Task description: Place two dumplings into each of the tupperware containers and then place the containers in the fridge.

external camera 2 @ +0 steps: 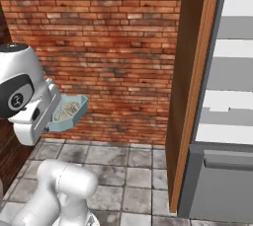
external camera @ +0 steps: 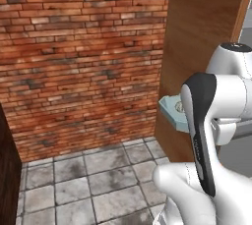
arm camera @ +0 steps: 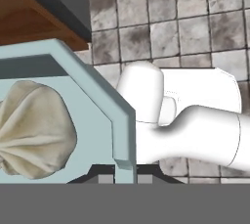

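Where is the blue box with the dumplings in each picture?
Left base view: the teal container pokes out mid-right, between the wooden panel and the white arm.
Right base view: it sits left of middle, held up beside the arm, in front of the brick wall.
Hand view: its wall fills the left side, a dumpling inside, the gripper shut on its rim.
Shared landmark: the grey tiled floor.

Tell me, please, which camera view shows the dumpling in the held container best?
The hand view: a pale, pleated dumpling fills the teal container up close. The right base view shows beige lumps inside the raised container, too small to count. In the left base view the arm hides all but a container corner.
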You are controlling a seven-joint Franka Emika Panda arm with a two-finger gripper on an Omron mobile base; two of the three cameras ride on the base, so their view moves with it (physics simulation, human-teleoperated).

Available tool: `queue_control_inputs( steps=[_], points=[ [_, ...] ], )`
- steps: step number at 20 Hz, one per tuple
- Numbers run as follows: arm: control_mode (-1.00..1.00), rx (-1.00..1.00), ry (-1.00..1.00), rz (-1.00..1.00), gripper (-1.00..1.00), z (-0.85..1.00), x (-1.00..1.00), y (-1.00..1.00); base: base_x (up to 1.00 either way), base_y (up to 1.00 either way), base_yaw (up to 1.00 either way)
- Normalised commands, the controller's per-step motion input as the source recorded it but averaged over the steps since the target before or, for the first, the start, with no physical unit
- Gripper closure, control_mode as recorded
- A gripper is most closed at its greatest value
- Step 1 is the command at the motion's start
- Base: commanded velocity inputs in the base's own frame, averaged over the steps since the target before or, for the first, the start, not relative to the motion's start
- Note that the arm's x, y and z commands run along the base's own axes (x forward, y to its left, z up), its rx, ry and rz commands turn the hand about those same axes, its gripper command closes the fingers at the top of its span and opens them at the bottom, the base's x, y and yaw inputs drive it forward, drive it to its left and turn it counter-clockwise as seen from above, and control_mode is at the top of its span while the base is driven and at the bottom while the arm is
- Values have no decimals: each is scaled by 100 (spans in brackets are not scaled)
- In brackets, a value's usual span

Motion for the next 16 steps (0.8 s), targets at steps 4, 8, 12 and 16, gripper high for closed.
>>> queue_control_inputs(
  steps=[4, 8, 12, 16],
  points=[
    [100, 0, 0, 0, 100, 0, 0, 0, -6, -4, 0],
    [100, 0, 0, 0, 100, 0, 0, 0, 0, -70, 5],
    [100, 0, 0, 0, 100, 0, 0, 0, 0, -94, 1],
    [100, 0, 0, 0, 100, 0, 0, 0, 0, -99, 1]
  ],
)
